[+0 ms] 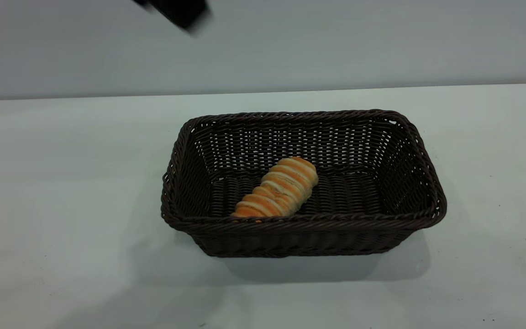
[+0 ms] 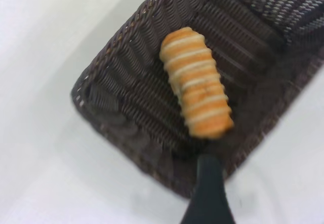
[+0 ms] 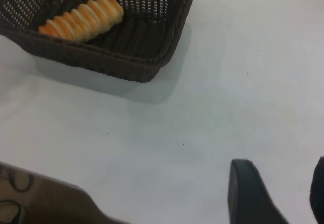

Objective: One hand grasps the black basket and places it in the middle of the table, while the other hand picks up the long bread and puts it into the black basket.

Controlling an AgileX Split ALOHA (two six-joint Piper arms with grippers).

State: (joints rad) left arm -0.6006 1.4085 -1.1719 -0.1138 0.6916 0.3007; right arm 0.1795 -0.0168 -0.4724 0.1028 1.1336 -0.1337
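Note:
The black basket [image 1: 420, 151] stands on the table [image 1: 62, 183] near its middle. The long bread [image 1: 279, 187] lies slanted on the basket floor, toward the front left. In the left wrist view the long bread [image 2: 197, 89] lies in the basket [image 2: 116, 67] just beyond one dark finger [image 2: 208, 186]; only that finger shows and it holds nothing. My left gripper [image 1: 178, 11] is raised high at the basket's front left, blurred. My right gripper [image 3: 281, 183] is half open and empty over bare table, well away from the basket [image 3: 167, 41] and the bread [image 3: 81, 19].
The table's edge and a dark floor with cables [image 3: 30, 193] show in the right wrist view. Bare tabletop surrounds the basket on all sides. A grey wall [image 1: 336, 41] stands behind the table.

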